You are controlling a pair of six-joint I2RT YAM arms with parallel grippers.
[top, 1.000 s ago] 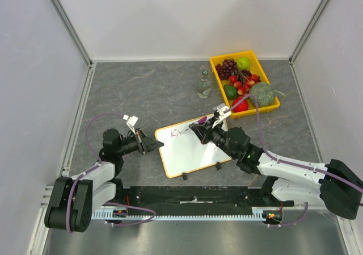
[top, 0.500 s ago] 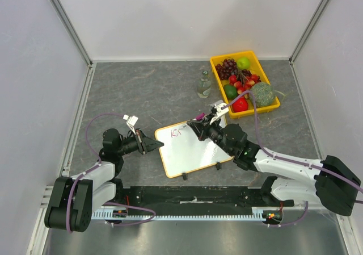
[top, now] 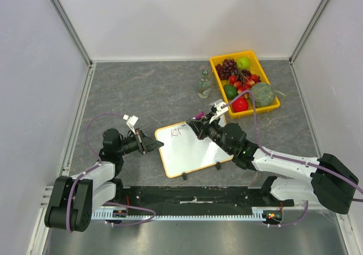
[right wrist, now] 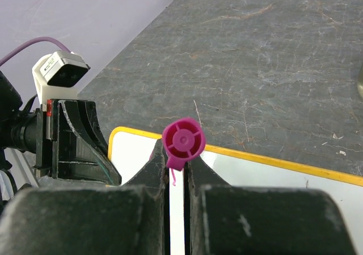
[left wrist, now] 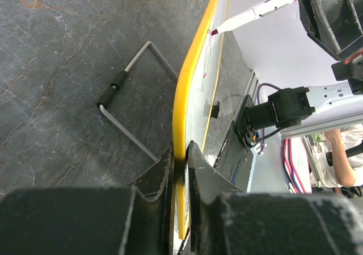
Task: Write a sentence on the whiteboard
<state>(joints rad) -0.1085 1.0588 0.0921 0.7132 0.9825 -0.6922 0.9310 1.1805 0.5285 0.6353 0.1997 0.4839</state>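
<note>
1. Few strokes are on the whiteboard (top: 195, 153) so far. The sentence (top: 176, 133) is only just begun, with one or two purple-pink characters set down at the corner just ahead of the left gripper (top: 156, 144). The rest of the white face is bare.
2. Change noted over the last second: the right gripper (top: 197, 125) has been moved slightly toward the board's far edge. The second character has been added to in that time.
3. Meaning for the task, as a judgement: writing is under way but at a very early stage, and nearly the whole sentence remains to be written.
4. Right gripper (right wrist: 176, 164): the jaws are drawn together on the marker (right wrist: 183, 141). Its magenta butt end stands up between them toward the wrist camera.
5. The marker (left wrist: 266, 8) is angled down ahead of the fingers. In the left wrist view its tip appears to touch the board face, though contact cannot be confirmed.
6. Left gripper (left wrist: 180, 153): the jaws are pinched on the yellow rim of the whiteboard (left wrist: 190, 84), with no shift seen over the second. The board runs away from this grip toward the marker and is steadied for the stroke.
</note>
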